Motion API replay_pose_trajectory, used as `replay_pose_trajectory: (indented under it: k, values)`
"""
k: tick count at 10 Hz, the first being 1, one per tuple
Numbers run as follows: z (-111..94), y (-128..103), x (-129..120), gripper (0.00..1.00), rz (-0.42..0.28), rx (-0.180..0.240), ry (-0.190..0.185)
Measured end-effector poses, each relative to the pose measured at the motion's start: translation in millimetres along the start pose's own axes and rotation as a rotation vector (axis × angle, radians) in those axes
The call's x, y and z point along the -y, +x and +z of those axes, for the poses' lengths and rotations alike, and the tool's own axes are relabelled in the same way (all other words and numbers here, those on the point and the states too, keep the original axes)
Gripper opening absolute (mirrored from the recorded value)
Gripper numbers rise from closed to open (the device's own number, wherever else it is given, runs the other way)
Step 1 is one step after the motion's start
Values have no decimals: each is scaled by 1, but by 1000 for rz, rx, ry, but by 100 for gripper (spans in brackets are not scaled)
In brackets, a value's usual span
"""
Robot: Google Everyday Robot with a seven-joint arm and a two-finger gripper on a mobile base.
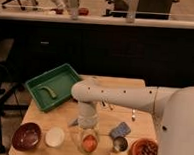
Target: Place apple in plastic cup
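Observation:
The apple (89,143) is orange-red and sits low at the front of the wooden table (137,120). A clear plastic cup (81,139) seems to surround it, with the apple showing through its wall. My gripper (89,133) points down at a slant right over the apple and the cup, at the end of the white arm (119,96) that reaches in from the right. The wrist hides the top of the cup, so I cannot tell whether the gripper still touches the apple.
A green tray (65,75) with a green pod-shaped item (46,92) lies at the back left. Along the front stand a brown bowl (27,136), a white bowl (54,136), a blue sponge (120,128), a metal cup (119,143) and an orange bowl of nuts (144,153).

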Motion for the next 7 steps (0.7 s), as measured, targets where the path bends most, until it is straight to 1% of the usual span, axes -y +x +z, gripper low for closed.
replay_pose_trajectory:
  k: [1,3,4,6,7]
  values:
    - [0,0,0,36,0,0,0]
    - [0,0,0,54,-1,0,0]
    - [0,0,0,66,-1,0,1]
    - [0,0,0,80,-1,0,1]
    - [0,0,0,80,0,0,1]
